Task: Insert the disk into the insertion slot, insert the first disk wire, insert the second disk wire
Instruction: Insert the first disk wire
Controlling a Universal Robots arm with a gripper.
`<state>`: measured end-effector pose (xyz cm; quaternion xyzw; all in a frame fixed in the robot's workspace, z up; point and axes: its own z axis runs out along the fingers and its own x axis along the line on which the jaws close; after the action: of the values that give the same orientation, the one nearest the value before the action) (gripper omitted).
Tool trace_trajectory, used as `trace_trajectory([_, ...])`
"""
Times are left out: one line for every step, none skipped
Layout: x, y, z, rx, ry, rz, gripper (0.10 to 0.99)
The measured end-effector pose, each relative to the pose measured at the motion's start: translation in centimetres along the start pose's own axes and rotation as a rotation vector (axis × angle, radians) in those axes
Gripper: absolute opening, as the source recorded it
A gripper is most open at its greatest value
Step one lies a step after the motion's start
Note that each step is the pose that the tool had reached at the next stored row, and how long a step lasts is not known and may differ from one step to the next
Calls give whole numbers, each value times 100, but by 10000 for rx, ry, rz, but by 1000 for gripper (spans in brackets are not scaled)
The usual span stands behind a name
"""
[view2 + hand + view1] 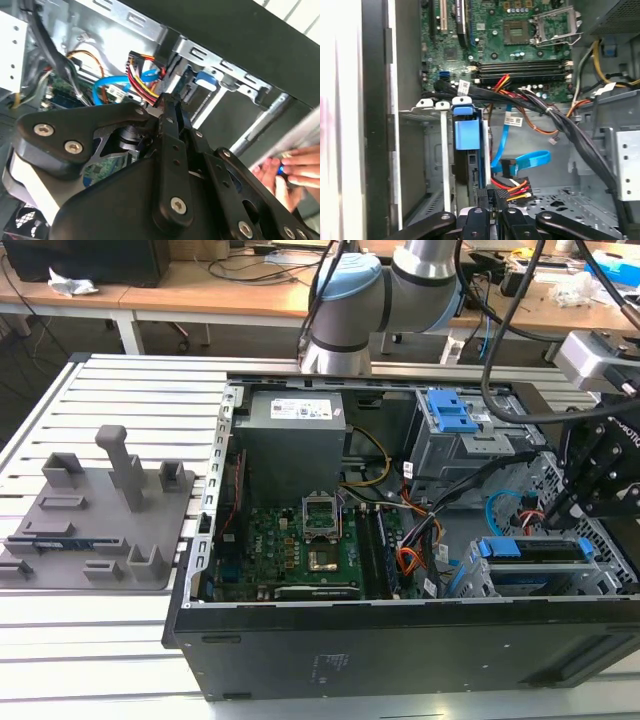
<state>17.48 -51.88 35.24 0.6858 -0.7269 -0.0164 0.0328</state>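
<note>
The gripper (493,195) was pinched narrow on the plug end of the first disk wire (514,188), the disk (467,135) sat in the insertion slot (420,160) just beside it, the second disk wire (530,161) looped near

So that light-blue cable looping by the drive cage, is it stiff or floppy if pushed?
Probably springy, not limp: the light-blue cable holds a smooth open loop in the air. It looks thin, so likely light and easily deflected. Pushed, it may nudge the red-orange wire bundle lying right beside it.
</note>
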Motion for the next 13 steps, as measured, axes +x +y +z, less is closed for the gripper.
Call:
trace_trajectory([0, 0, -1, 1, -5, 0, 165])
trace_trajectory([1, 1, -1, 1, -3, 2, 165])
trace_trajectory([3, 1, -1, 1, -2, 1, 165])
trace_trajectory([11, -1, -1, 1, -3, 3, 165])
trace_trajectory([18, -9, -1, 1, -3, 1, 165])
trace_trajectory([46, -15, -1, 1, -3, 3, 165])
trace_trajectory([60, -16, 0, 1, -3, 2, 165])
trace_trajectory([75, -18, 0, 1, -3, 1, 165])
trace_trajectory([105, -19, 1, 1, -3, 1, 165])
trace_trajectory([120, -20, 3, 1, -3, 2, 165])
trace_trajectory([121, -20, 5, 1, -4, 1, 165])
trace_trajectory([121, -20, 5, 1, -2, 1, 165])
trace_trajectory([121, -20, 8, 1, -1, 0, 165])
